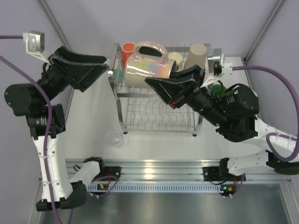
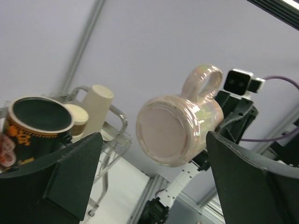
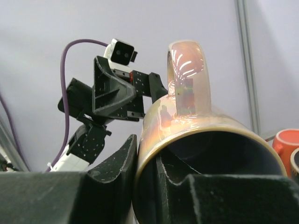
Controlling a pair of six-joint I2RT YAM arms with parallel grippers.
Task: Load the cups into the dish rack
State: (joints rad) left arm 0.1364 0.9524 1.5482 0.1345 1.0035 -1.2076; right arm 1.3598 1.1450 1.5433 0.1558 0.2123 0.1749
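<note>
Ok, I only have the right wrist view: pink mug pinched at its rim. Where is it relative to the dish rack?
Observer: In the top view, the pink mug is on its side in the air above the upper tier of the dish rack, held by the right gripper.
Operator: Is the left gripper on it?
Observer: No, the left gripper is open, apart, left of the rack.
Operator: Any cups outside the rack?
Observer: At least a clear cup, by its front-left post.
</note>
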